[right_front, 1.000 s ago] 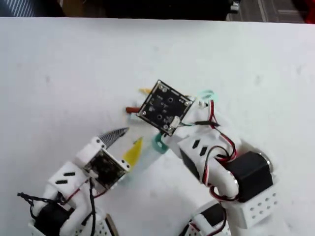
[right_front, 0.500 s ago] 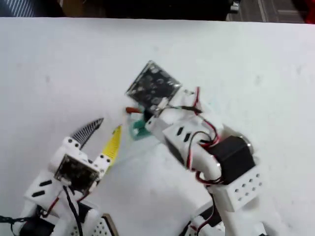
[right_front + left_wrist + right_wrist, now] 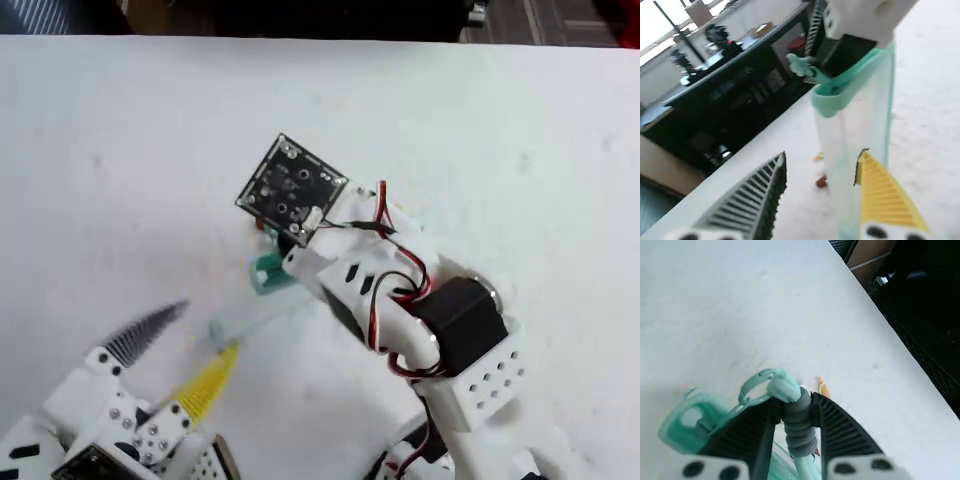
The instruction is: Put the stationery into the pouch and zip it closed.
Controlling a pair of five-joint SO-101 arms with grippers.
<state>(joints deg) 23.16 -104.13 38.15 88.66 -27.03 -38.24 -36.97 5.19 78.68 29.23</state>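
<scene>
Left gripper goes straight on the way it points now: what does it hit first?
Probably the pouch, held by the right gripper just ahead of the open left gripper; depth is unclear.

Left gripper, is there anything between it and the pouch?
Nothing visible does. The left gripper is open, and the translucent pouch lies directly ahead of it, its near end beside the yellow finger. The right gripper is clamped on the pouch's far end.

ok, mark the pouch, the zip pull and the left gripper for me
pouch [image 3: 852, 125], left wrist view, on its clear side wall.
zip pull [image 3: 799, 427], right wrist view, on the grey ribbed part.
left gripper [image 3: 822, 155], left wrist view, midway between the grey and yellow fingertips.
</scene>
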